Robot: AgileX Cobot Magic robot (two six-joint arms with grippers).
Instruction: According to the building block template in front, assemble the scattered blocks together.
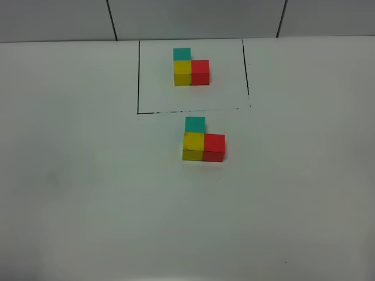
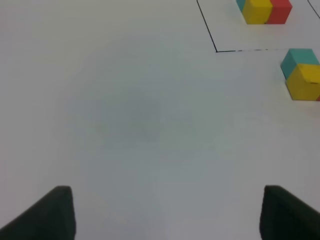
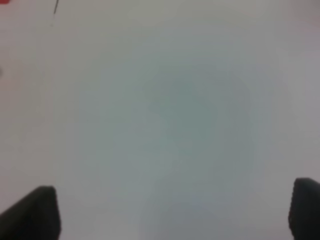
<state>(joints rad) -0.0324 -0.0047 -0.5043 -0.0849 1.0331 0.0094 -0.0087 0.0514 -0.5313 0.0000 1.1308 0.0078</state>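
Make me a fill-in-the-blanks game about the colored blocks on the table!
1. The template sits inside a ____ outline drawn on the table.
2. In the near group, the yellow cube touches the teal cube and the ____ cube.
3. The left gripper holds ____.

Missing words: black; red; nothing

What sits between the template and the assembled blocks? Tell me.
In the exterior high view, only bare white table and the near edge of the black outline separate the template from the assembled blocks.
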